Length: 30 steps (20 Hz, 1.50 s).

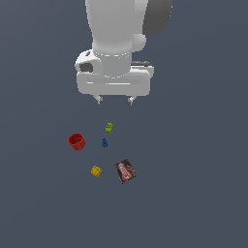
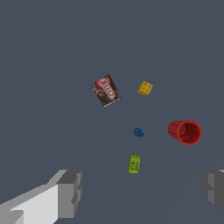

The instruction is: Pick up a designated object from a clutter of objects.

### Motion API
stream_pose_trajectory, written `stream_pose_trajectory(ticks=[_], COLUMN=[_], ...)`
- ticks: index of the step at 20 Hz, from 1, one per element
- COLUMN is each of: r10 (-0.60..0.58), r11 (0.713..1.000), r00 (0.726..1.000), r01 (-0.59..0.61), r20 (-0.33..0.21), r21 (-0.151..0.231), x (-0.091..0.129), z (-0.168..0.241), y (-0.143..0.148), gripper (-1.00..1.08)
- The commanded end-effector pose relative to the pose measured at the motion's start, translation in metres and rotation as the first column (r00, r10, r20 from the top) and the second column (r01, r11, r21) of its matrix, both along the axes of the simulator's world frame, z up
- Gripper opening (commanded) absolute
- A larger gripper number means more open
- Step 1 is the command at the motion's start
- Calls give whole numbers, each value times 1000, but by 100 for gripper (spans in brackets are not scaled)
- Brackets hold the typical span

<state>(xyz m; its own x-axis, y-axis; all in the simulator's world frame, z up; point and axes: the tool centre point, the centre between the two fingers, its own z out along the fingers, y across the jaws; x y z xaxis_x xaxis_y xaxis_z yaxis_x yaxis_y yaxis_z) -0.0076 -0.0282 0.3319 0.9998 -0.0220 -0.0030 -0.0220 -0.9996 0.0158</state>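
1. While my gripper (image 1: 115, 100) hangs well above the floor with its fingers (image 2: 70, 192) spread wide and nothing between them, the red cup (image 1: 76, 141) sits on the grey floor (image 1: 193, 193) at the edge of the clutter, toward the exterior view's left.
2. The blue block (image 1: 104, 142) is its nearest neighbour, near but apart; the green block (image 1: 109, 127), the yellow block (image 1: 96, 171) and the flat brown-red box (image 1: 125, 171) lie farther off, so the cup stands free on all sides.
3. I judge the cup light and stiff, probably smooth-walled and somewhat slippery, not fragile. Its thin rim offers the best hold: one finger inside the mouth and one outside, pinching the wall, or both fingers across the full body, since my opening looks wide enough.
4. In the exterior view the cup appears upright, mouth up, axis vertical. Being round, it has no preferred side, so any approach angle around it serves.
5. I am not yet above it; it lies off to one side of my fingers.
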Motion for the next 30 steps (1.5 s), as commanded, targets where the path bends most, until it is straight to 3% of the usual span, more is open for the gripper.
stream_pose_trajectory(ticks=[1,10,18,24,30], r10=[0,42,39,35,23], r11=[1000,999,999,999,1000], r00=[1000,999,999,999,1000], r01=[0,-42,-39,-35,-23], r20=[0,0,-1,-1,1], r21=[0,-26,-20,-5,13], x=[0,5,8,15,19], z=[0,-8,-18,-49,-102], y=[0,4,-5,-33,-83], gripper=[100,100,100,100,100])
